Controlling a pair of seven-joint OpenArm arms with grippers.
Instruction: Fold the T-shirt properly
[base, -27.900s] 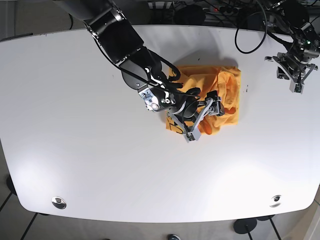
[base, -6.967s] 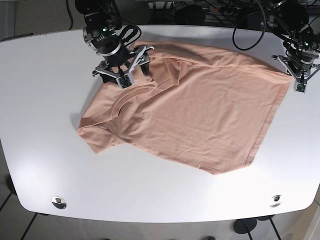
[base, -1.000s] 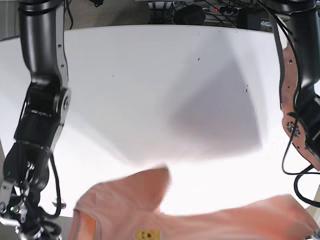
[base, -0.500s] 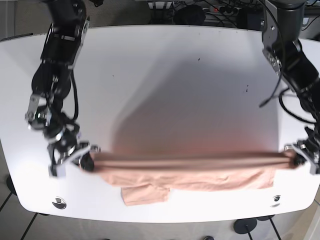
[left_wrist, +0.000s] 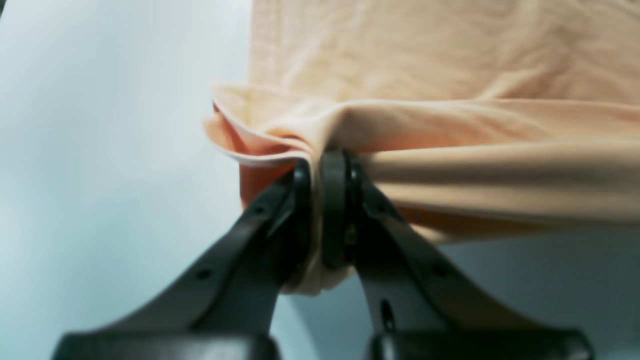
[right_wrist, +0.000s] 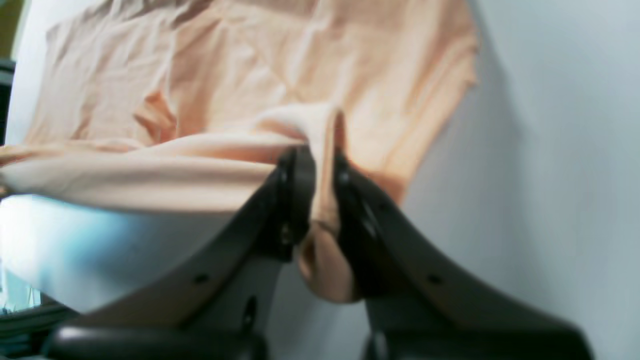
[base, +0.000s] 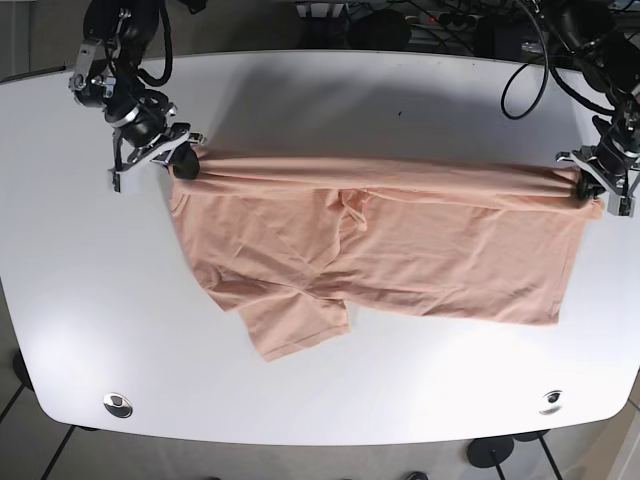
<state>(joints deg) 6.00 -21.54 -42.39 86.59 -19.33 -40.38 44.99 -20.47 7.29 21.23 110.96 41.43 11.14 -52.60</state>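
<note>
The peach T-shirt (base: 400, 250) stretches across the white table (base: 330, 100), its far edge pulled into a taut line between both arms. My right gripper (base: 178, 163) is shut on the shirt's left end, with a sleeve (base: 300, 320) trailing toward the front. My left gripper (base: 590, 183) is shut on the right end. In the left wrist view the black fingers (left_wrist: 332, 210) pinch bunched cloth (left_wrist: 450, 125). In the right wrist view the fingers (right_wrist: 300, 195) clamp a fold of the shirt (right_wrist: 280, 100).
Two round metal fittings (base: 117, 405) (base: 550, 402) sit near the table's front corners. Cables (base: 440, 20) lie beyond the far edge. Bare table surface shows in front of the shirt (base: 400, 380) and at the left (base: 70, 280).
Both grippers carried the shirt's held edge from the front of the table toward the back. The shirt now lies spread on the table, trailing toward the front.
</note>
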